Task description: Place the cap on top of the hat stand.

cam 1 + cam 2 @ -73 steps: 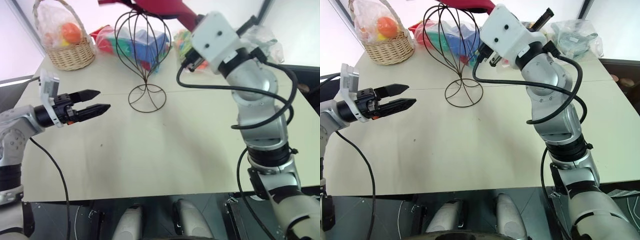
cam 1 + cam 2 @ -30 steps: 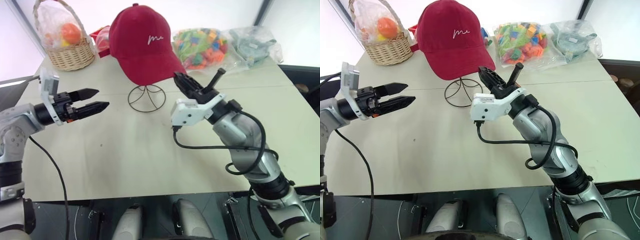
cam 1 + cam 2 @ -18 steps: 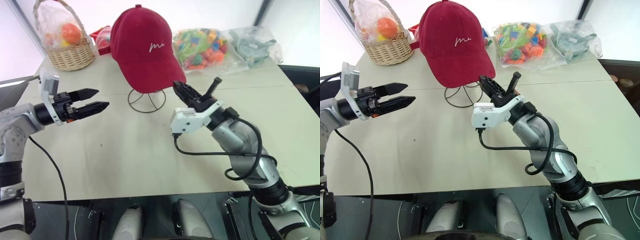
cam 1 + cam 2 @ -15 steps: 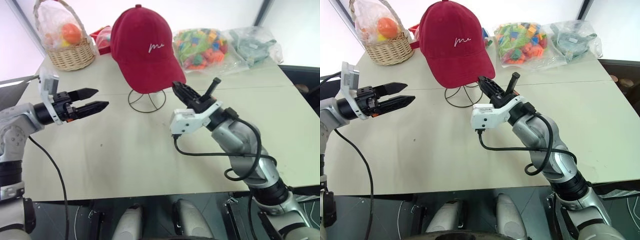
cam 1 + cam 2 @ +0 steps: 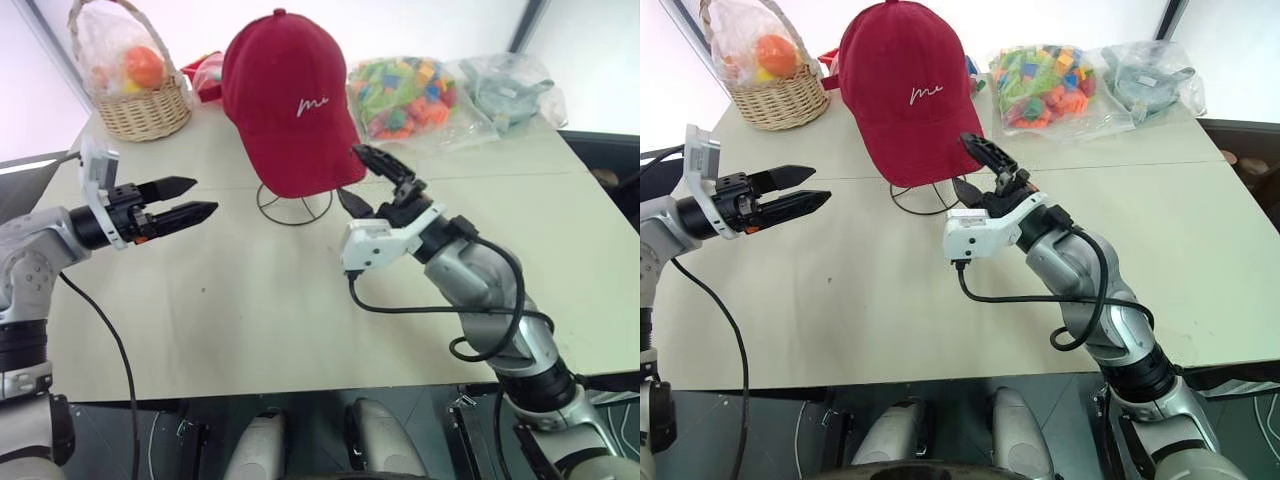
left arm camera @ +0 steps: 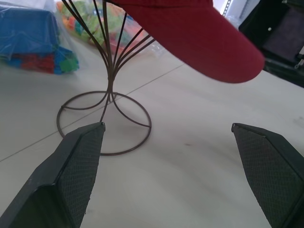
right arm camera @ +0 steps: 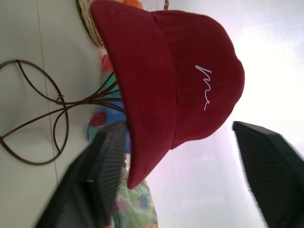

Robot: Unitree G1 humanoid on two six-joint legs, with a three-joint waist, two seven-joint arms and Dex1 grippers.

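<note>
The dark red cap (image 5: pixel 285 100) sits on top of the hat stand, brim pointing down toward me. Below the cap I see the stand's wire stem and round looped base (image 5: pixel 293 205). My right gripper (image 5: pixel 365 180) is open just in front of the brim's edge, with nothing between its fingers. The right wrist view looks up at the cap (image 7: pixel 180 85) and the stand (image 7: pixel 42 118). To the left of the stand, my left gripper (image 5: pixel 200 197) hovers open and empty over the table. Its wrist view shows the brim (image 6: pixel 204 42) and the base (image 6: pixel 104 126).
A wicker basket (image 5: pixel 140 100) with bagged fruit stands at the back left. Behind the stand lies a red and blue bag (image 5: pixel 205 75). A bag of coloured blocks (image 5: pixel 405 95) and a clear bag (image 5: pixel 505 85) lie at the back right.
The right gripper carried the cap down onto the stand and has now opened its jaws at the brim's edge. The left arm has stayed still.
</note>
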